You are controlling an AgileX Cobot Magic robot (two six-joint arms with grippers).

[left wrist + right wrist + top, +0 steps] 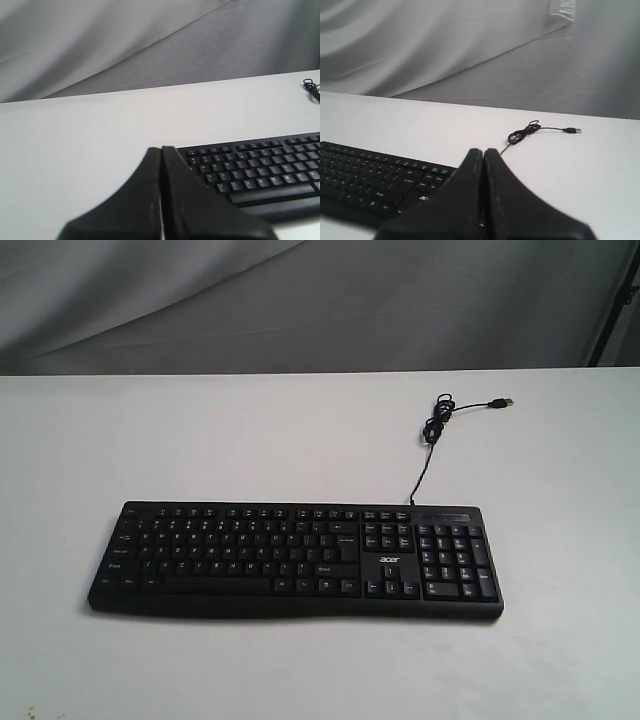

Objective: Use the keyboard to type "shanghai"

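Observation:
The black full-size keyboard (296,560) lies flat on the white table, number pad to the right, with an "acer" logo. Its thin cable (432,430) runs back to a small coil and a loose USB plug. Neither gripper shows in the exterior view. In the left wrist view my left gripper (161,148) is shut with nothing in it, held near the keyboard's (260,172) left end and above table level. In the right wrist view my right gripper (484,150) is shut and empty, over the keyboard's (375,182) number pad end, which its fingers hide.
The white table (200,440) spreads wide around the keyboard. Grey draped cloth (300,300) hangs behind the far edge. The coiled cable (522,132) and USB plug (572,130) lie on the table behind the keyboard's right end.

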